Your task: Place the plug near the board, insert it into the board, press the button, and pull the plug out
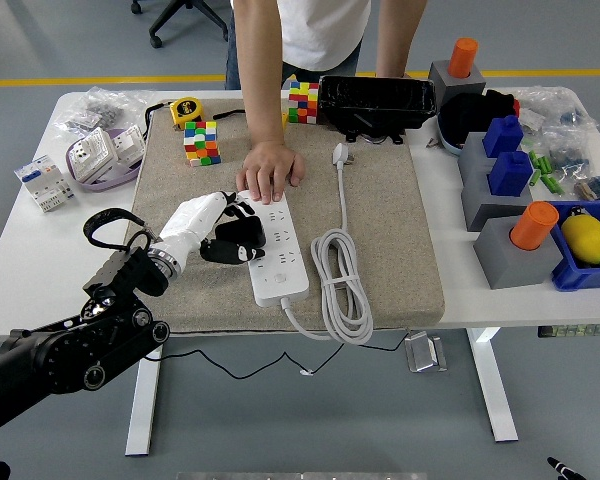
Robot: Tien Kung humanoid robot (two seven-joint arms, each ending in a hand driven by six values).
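A white power strip (278, 254) lies on the beige mat (380, 230), its cord coiled at the right (342, 280). The cord's white plug (340, 153) rests on the mat near the back. My left hand (230, 232) is shut on a black plug (238, 240) at the strip's left edge, touching or just above the sockets. A person's hand (270, 172) presses down on the strip's far end. My right arm is out of view.
Two colour cubes (201, 142) (302, 100), a yellow tape measure (184, 109) and a black box (375, 102) sit at the mat's back. Grey blocks with orange and blue pegs (510, 200) stand at right. Small packets (100, 150) lie at left.
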